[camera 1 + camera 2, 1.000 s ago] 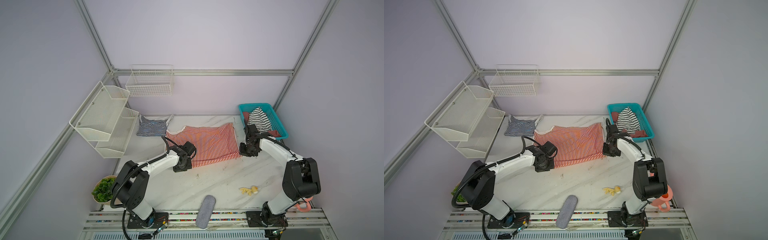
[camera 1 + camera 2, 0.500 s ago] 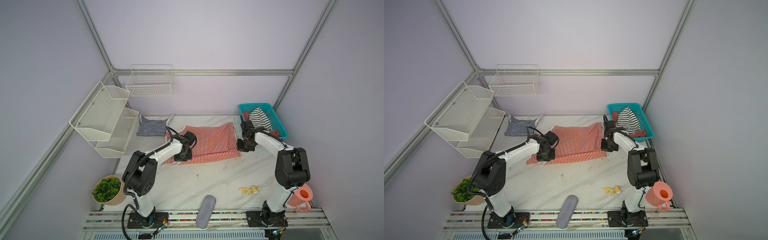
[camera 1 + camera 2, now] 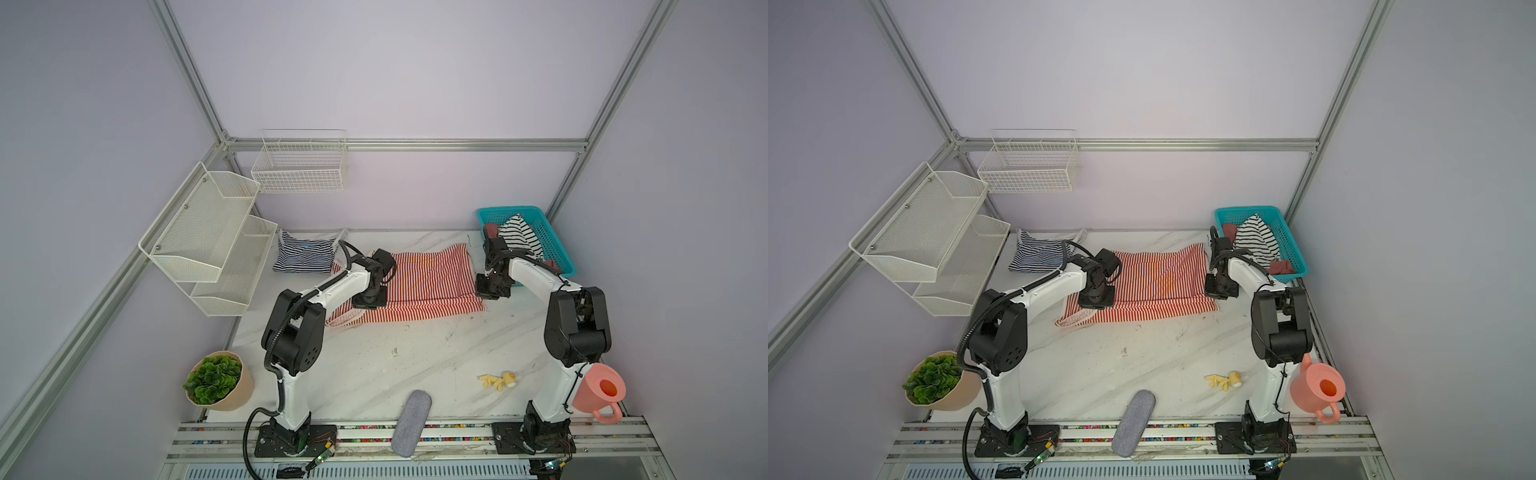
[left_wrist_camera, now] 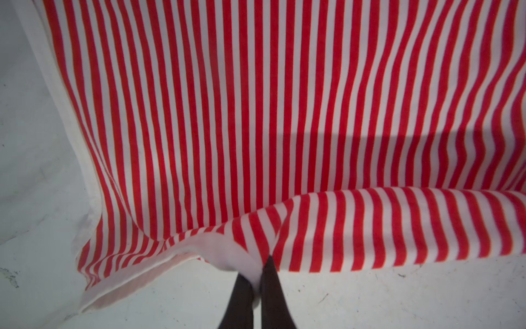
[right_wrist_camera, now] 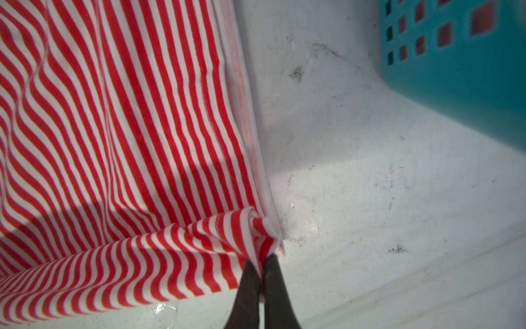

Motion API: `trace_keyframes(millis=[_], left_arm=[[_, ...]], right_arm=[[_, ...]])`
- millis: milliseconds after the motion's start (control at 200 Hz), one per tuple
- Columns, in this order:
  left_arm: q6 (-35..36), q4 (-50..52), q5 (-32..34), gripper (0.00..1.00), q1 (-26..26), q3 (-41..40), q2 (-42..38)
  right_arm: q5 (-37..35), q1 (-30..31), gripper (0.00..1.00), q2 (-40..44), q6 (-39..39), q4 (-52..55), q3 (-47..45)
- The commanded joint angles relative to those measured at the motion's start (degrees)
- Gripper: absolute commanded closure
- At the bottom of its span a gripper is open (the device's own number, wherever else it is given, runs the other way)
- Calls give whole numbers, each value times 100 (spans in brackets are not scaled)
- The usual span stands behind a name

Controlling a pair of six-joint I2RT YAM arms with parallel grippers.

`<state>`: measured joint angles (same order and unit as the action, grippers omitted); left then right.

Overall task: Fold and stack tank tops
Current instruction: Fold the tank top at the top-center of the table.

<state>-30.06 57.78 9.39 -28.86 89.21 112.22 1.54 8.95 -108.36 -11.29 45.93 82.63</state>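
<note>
Red-and-white striped knit tank top

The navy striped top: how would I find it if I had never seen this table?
Start at the white marble table and look to its far left corner, under the white mesh shelves. The navy-and-white tank top lies there. Unlike the larger red-and-white tank top spread out beside it, its stripes are dark blue rather than red.
</note>
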Motion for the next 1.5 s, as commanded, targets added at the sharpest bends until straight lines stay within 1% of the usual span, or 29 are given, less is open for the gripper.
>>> trace_keyframes(millis=[0, 280, 480, 585, 675, 890, 950, 965, 1005, 1060, 1180, 1270, 1320, 1400, 1455, 1495], left_arm=[[248, 216, 69, 100, 117, 519, 133], [452, 353, 54, 100, 229, 1115, 616], [519, 460, 33, 97, 344, 1505, 929], [545, 480, 3, 93, 411, 1653, 1052], [563, 531, 7, 85, 435, 1785, 1148], [551, 561, 28, 79, 516, 2095, 1384], [533, 579, 34, 78, 557, 2228, 1447], [528, 585, 37, 78, 571, 2258, 1463], [515, 608, 24, 77, 593, 2350, 1498], [502, 641, 24, 76, 635, 2452, 1527], [468, 689, 57, 74, 706, 2660, 1527], [441, 774, 102, 71, 776, 2939, 1538], [416, 848, 174, 69, 817, 3138, 1542], [405, 927, 269, 68, 862, 3442, 1531], [405, 934, 327, 58, 883, 3582, 1480], [405, 937, 346, 55, 887, 3646, 1431]], right_arm=[[-180, -112, 100, -162, 104, 218, 203], [-137, -224, 100, -614, 205, 293, 577], [-101, -245, 100, -954, 202, 346, 881], [-71, -262, 100, -1085, 197, 354, 1010], [-59, -269, 100, -1200, 188, 384, 1131], [-27, -289, 95, -1320, 131, 390, 1395], [-4, -289, 90, -1331, 118, 395, 1476], [3, -289, 87, -1329, 101, 390, 1507], [19, -289, 83, -1339, 80, 399, 1576], [47, -289, 79, -1343, 74, 422, 1660], [48, -289, 64, -1314, 58, 426, 1808], [123, -297, 60, -1286, 45, 425, 1913], [167, -298, 55, -1259, 48, 410, 1963], [243, -296, 54, -1207, 61, 395, 2021], [293, -300, 52, -1150, 95, 356, 2037], [307, -295, 51, -1106, 106, 342, 2033]])
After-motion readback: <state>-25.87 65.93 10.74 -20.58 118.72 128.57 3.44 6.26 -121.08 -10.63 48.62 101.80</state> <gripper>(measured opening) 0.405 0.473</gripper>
